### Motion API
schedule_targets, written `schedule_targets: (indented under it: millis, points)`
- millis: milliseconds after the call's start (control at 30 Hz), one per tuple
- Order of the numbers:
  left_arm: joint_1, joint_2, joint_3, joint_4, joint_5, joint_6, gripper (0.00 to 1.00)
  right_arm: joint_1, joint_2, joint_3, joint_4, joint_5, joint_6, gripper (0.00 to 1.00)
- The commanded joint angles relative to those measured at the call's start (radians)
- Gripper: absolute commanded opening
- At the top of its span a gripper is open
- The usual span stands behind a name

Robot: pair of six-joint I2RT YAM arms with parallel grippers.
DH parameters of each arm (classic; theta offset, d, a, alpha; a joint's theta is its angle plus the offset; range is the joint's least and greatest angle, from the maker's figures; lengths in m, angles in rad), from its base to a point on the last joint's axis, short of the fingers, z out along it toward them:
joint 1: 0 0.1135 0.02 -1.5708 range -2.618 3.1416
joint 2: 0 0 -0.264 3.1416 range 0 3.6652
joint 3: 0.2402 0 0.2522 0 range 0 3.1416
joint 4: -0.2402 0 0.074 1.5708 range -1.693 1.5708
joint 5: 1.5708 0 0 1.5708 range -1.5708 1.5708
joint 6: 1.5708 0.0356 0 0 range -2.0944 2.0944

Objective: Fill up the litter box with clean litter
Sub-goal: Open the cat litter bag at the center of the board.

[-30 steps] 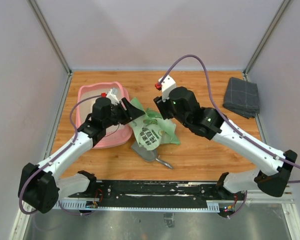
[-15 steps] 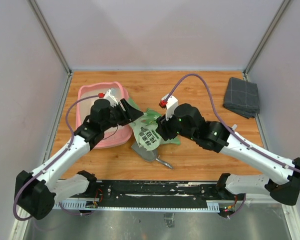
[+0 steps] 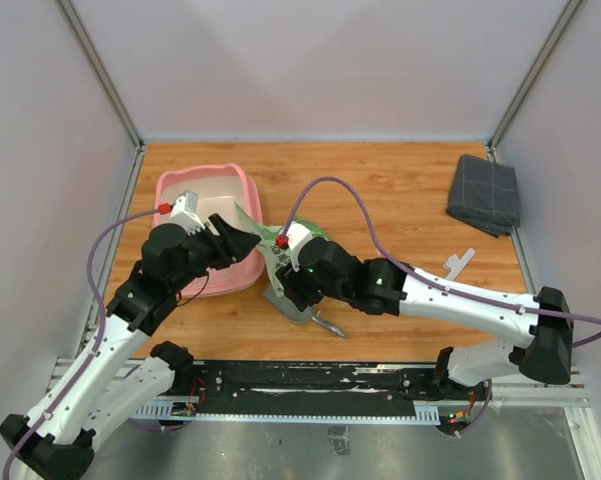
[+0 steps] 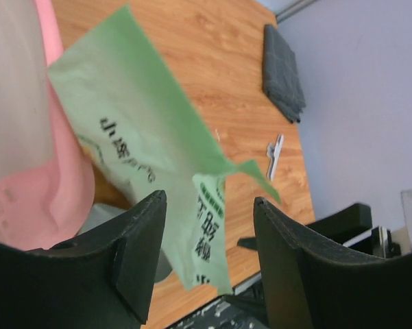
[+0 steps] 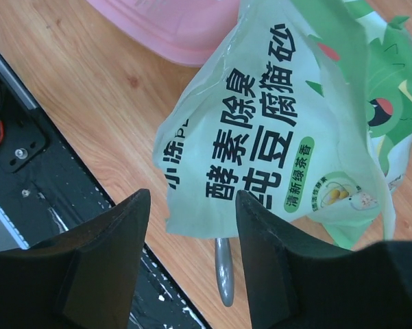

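- The litter box (image 3: 215, 171) sits toward the bench's (image 3: 400, 180) left rear corner, pale inside.
- The left hand (image 4: 209, 200) is spread by the box's right rim, pinching nothing; the printed green bag (image 5: 260, 116) shows beyond its fingers.
- The right hand (image 5: 192, 195) hovers spread above the bag.
- A grey scoop (image 3: 302, 312) pokes out from under the bag.

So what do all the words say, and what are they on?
"酵素除臭": big black print on the bag
"纯豆腐猫砂": big black print, next line on the bag
"清新绿茶香": small green oval under the big print
"小…PL": at the bag's creased edge, cut off and only partly readable
Left wrist view: the bag's print is too blurred to read.
More small print can be seen by the bean picture on the bag.
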Motion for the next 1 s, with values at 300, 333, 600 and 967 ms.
schedule_targets:
  millis: [300, 333, 600, 967]
  points:
    - [-0.005, -0.134, -0.178, -0.058, 0.148, -0.062, 0.58, 0.033, 0.103, 0.055, 0.026, 0.082, -0.026, 0.63]
    - [-0.005, -0.135, -0.185, -0.058, 0.147, -0.065, 0.58, 0.034, 0.107, 0.057, 0.03, 0.091, -0.028, 0.63]
    - [-0.005, -0.14, -0.205, -0.052, 0.136, -0.065, 0.58, 0.034, 0.155, 0.107, 0.042, 0.12, -0.034, 0.64]
    - [-0.005, -0.144, -0.214, -0.042, 0.14, -0.07, 0.58, 0.042, 0.189, 0.11, 0.035, 0.182, -0.026, 0.58]
